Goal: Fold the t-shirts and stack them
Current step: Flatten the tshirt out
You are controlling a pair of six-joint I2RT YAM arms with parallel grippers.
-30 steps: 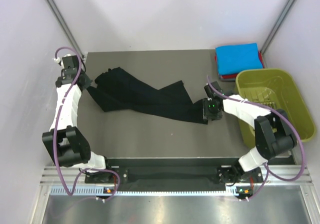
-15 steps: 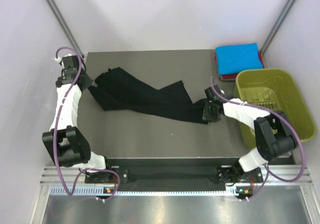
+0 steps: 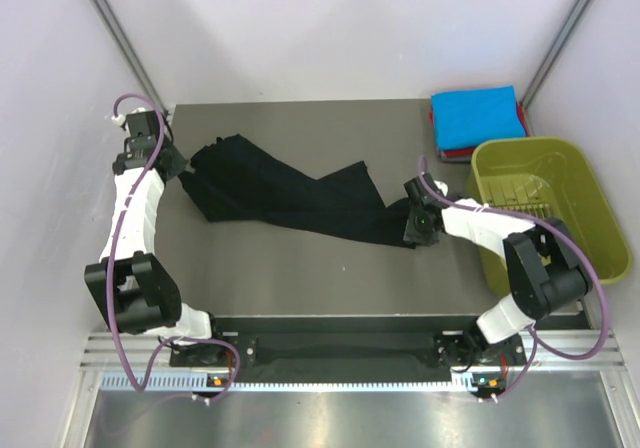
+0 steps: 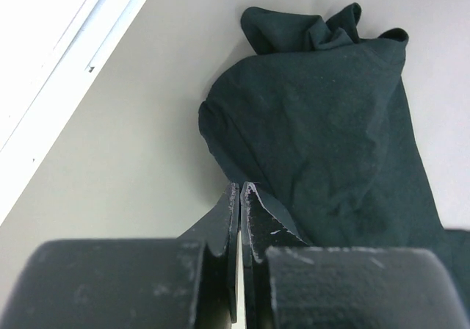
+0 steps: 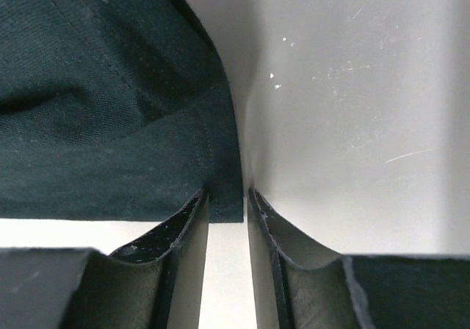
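Note:
The black t-shirt (image 3: 290,193) lies bunched in a long diagonal band across the table, and no chest print shows. My left gripper (image 3: 182,165) is at its far-left end. In the left wrist view the left gripper (image 4: 240,189) is shut, pinching the edge of the black cloth (image 4: 323,123). My right gripper (image 3: 412,226) is at the shirt's right end. In the right wrist view the right gripper (image 5: 228,197) is open, with the hemmed corner of the shirt (image 5: 95,123) between its fingers. A folded blue t-shirt (image 3: 478,116) lies on a red one (image 3: 458,153) at the far right.
An olive-green plastic basket (image 3: 590,198) stands at the right edge, just right of my right arm. The grey table (image 3: 300,278) shows bare in front of the shirt. A white wall rail (image 4: 66,72) runs close on the left of my left gripper.
My right gripper has shifted slightly left and farther onto the shirt's right corner. The left arm and the shirt have not visibly moved.

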